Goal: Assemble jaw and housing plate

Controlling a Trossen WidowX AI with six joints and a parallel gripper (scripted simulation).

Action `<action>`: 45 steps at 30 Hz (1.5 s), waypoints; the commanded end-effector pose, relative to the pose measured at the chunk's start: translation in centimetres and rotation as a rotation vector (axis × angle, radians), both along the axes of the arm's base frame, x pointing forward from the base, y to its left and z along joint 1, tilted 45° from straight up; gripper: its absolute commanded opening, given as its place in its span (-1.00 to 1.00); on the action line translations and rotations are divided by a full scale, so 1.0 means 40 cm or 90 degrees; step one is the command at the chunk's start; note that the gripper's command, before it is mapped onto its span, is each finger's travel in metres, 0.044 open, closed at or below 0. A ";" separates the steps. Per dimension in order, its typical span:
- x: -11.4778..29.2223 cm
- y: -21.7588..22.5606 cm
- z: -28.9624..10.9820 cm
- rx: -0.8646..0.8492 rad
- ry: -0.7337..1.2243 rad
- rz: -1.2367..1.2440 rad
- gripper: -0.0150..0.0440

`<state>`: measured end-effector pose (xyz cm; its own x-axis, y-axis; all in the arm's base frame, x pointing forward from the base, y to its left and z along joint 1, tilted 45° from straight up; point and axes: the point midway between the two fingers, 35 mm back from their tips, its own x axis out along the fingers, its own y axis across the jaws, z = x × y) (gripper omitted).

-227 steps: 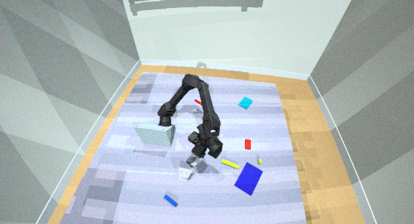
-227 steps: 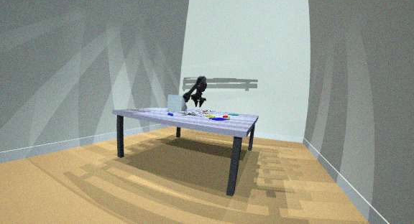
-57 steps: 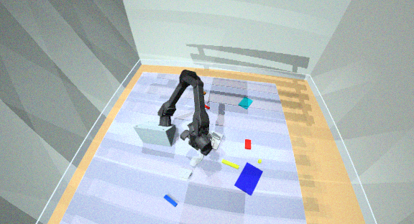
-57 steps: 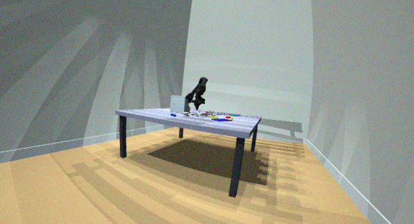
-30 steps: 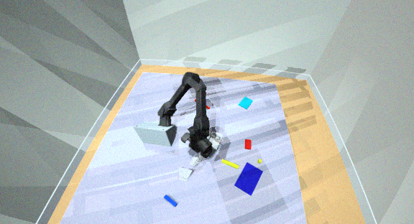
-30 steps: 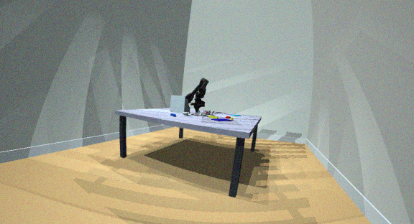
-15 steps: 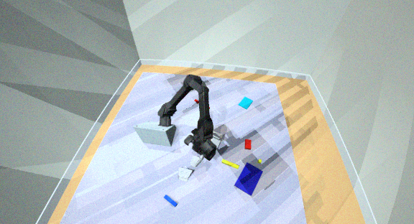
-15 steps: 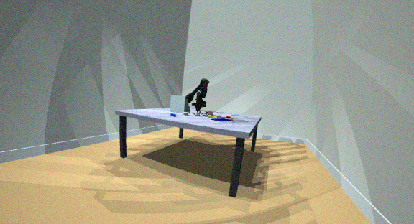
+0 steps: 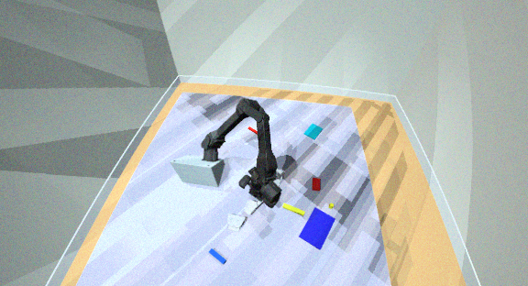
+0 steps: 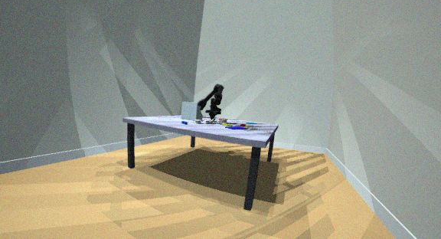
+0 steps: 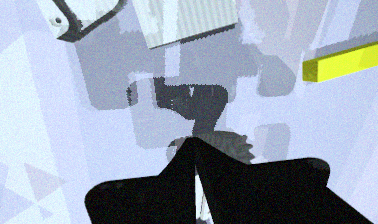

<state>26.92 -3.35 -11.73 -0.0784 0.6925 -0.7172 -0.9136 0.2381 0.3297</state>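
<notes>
My gripper (image 10: 212, 117) (image 11: 191, 142) is shut, pointing down low over the table, with no part seen held. A grey toothed part (image 11: 235, 146) shows just behind the fingertips in the wrist view, partly hidden by them; whether they touch it I cannot tell. A white ribbed piece (image 11: 190, 20) and a white piece with a small hole and dark edge (image 11: 90, 11) lie beyond the tips. In the top view, white pieces (image 9: 236, 221) lie in front of the hand and another (image 9: 280, 175) is partly hidden behind it. Pins, stubs and meshing cannot be made out.
A yellow bar (image 9: 293, 209) (image 11: 350, 61), blue plate (image 9: 317, 228), dark red block (image 9: 316, 184) and small yellow piece (image 9: 331, 205) lie right of the hand. A blue bar (image 9: 217, 256) is in front, a cyan plate (image 9: 313, 131) and red bar (image 9: 252, 130) behind.
</notes>
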 end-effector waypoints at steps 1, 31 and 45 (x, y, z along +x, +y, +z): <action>0.010 -0.002 -0.003 0.002 0.001 -0.003 -0.49; 0.021 -0.096 0.087 0.002 0.004 -0.005 0.49; 0.021 -0.096 0.087 0.002 0.004 -0.005 1.00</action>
<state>27.75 -7.15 -8.22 -0.0785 0.6948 -0.7149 -0.9104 0.2422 0.3353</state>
